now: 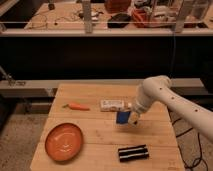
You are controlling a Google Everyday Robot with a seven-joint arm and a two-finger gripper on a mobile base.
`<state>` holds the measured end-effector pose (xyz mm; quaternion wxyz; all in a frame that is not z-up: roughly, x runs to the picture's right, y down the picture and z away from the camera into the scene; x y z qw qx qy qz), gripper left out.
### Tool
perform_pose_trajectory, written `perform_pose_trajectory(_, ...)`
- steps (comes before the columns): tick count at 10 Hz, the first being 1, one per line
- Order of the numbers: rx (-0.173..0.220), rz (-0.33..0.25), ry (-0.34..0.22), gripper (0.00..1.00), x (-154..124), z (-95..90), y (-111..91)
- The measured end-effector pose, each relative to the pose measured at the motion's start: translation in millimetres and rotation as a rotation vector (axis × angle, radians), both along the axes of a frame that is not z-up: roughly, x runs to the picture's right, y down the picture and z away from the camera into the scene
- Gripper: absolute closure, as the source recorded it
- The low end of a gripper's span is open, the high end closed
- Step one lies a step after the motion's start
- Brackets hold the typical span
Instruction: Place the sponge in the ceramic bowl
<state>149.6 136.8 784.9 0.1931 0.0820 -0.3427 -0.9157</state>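
Note:
The sponge [122, 117], a small dark-blue block, hangs above the middle of the wooden table [95, 95], lifted off its surface. My gripper [128, 118] is shut on the sponge, at the end of the white arm [165, 97] that reaches in from the right. The ceramic bowl [64, 141], a wide shallow orange-red dish, sits at the table's front left, well to the left of and below the sponge. Nothing lies in it.
A carrot [77, 106] lies left of centre. A white packet [112, 105] rests just behind the sponge. A black ribbed block [133, 153] lies near the front edge. A cluttered workbench [105, 20] stands behind the table.

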Motion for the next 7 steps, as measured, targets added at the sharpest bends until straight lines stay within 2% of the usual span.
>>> perform_pose_trajectory(2,0.01,-0.026,-0.013,0.99,-3.4,-7.7,-4.5)
perform_pose_trajectory(5,0.026,-0.059,-0.045,0.99,-37.1,-29.1,-13.0)
perform_pose_trajectory(7,0.032,-0.075,-0.055,0.99,-44.3,-35.6,-12.4)
